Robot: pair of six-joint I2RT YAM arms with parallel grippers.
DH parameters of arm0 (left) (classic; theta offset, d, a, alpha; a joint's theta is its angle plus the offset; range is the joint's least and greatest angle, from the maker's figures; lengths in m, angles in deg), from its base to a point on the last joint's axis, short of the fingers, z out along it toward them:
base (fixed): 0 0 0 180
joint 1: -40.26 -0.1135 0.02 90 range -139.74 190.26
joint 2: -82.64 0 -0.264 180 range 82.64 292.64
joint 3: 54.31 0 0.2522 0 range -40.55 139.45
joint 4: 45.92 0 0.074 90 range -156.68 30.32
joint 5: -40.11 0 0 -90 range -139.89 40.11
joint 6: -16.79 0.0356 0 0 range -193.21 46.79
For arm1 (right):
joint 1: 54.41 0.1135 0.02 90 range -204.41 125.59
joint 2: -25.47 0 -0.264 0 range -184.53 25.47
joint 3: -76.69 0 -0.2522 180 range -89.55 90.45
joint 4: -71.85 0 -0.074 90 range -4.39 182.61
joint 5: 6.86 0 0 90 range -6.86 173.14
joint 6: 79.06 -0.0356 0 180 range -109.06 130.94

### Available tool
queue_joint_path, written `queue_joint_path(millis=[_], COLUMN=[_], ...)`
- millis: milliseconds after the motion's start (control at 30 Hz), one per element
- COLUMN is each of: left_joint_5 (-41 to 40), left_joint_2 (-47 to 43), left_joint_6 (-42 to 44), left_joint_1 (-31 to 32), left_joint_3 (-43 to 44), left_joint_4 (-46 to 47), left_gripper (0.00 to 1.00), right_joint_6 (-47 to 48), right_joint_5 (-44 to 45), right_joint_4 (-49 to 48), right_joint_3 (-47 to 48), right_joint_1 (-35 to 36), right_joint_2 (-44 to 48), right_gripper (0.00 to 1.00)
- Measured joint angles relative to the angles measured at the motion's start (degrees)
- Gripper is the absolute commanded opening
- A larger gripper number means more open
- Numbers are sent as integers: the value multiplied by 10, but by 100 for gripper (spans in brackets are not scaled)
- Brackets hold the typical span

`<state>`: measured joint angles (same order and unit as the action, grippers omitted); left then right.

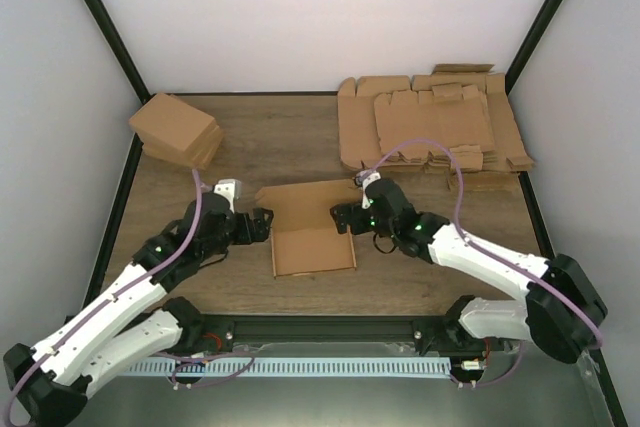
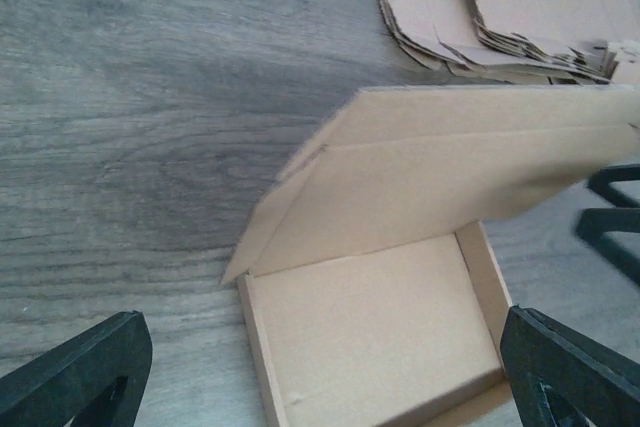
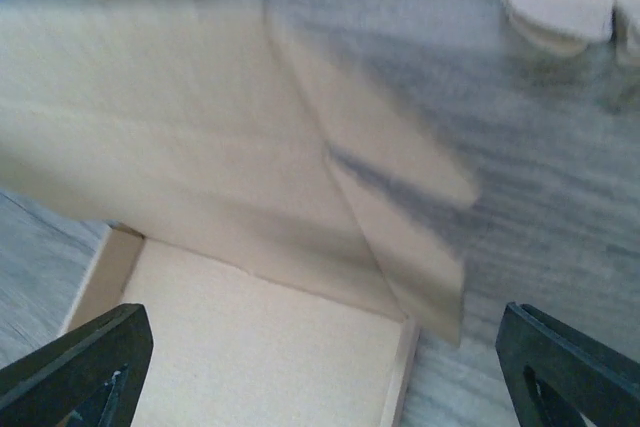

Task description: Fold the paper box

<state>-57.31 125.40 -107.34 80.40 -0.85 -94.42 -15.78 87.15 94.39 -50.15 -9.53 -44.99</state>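
The paper box (image 1: 312,232) sits mid-worktop (image 1: 250,137) between your two arms. It is a shallow tray with its lid panel tilted up at the far side. Your left jaws are spread wide and grip nothing, and the right jaws stand just as far apart, also empty. From above you cannot tell whether either set touches the tray's side walls. The right wrist view is smeared by blur. Both wrist views crop the tray at their bottom edge.

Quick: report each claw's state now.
Left claw: open, holding nothing.
Right claw: open, holding nothing; the paper box lies between them.
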Motion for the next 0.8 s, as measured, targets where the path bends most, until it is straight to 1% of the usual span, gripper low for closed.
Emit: queue_joint_path(millis=[100,233,400,433,467,600,667,700,733,800], left_joint_5=[30,81,125,132,138,151,154,156,157,158], left_joint_2=[12,50,91,96,100,115,126,135,144,166], left_joint_6=[7,30,64,73,81,109,123,134,134,147], left_joint_1=[-36,-94,-109,-109,-109,-109,-109,-110,-110,-110], left_joint_3=[-23,-57,-70,-70,-70,-70,-70,-69,-67,-59], left_joint_4=[36,99,154,165,173,195,200,201,201,201], left_gripper=[85,70,59,55,51,21,8,4,4,4], right_joint_6=[24,49,75,80,83,92,94,94,93,89], right_joint_5=[-31,-53,-78,-90,-100,-130,-140,-145,-147,-149], right_joint_4=[-15,-32,-39,-40,-40,-40,-45,-50,-57,-73], right_joint_3=[0,1,1,1,1,1,1,0,0,-2], right_joint_1=[-27,-37,-46,-54,-64,-98,-104,-106,-106,-106], right_joint_2=[28,49,46,44,42,39,41,44,49,58], right_gripper=[98,98,98,97,96,95,92,91,92,99])
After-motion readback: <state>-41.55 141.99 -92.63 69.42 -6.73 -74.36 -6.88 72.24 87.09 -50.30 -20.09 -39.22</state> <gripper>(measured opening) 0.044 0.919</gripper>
